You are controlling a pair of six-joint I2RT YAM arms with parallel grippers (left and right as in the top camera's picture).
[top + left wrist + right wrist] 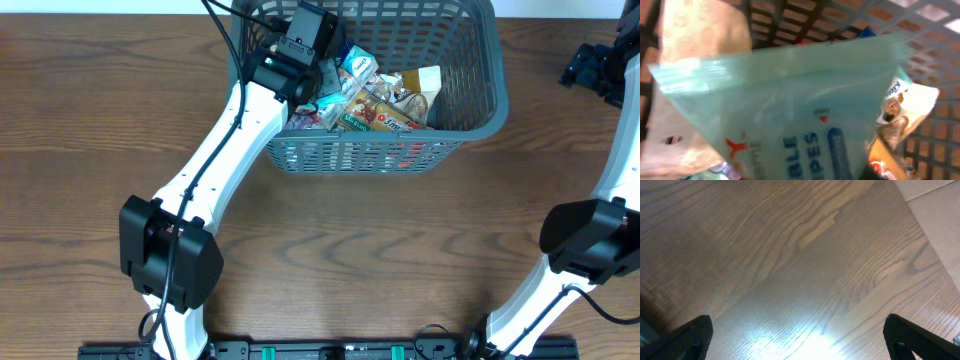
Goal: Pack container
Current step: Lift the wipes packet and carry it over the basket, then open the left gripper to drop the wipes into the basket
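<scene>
L gripper [322, 72] inside container [480, 100]

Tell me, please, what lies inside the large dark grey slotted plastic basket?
Heaped snack packets, a pale teal wipes pack among them. The basket base and lower packets are covered.

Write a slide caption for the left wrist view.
Left wrist view: a pale green wipes packet fills the frame inside the lattice basket, a snack packet at its right.

Grey lattice container [380, 155], teal wipes packet [790, 110], brown wood-grain table [790, 255].
</scene>
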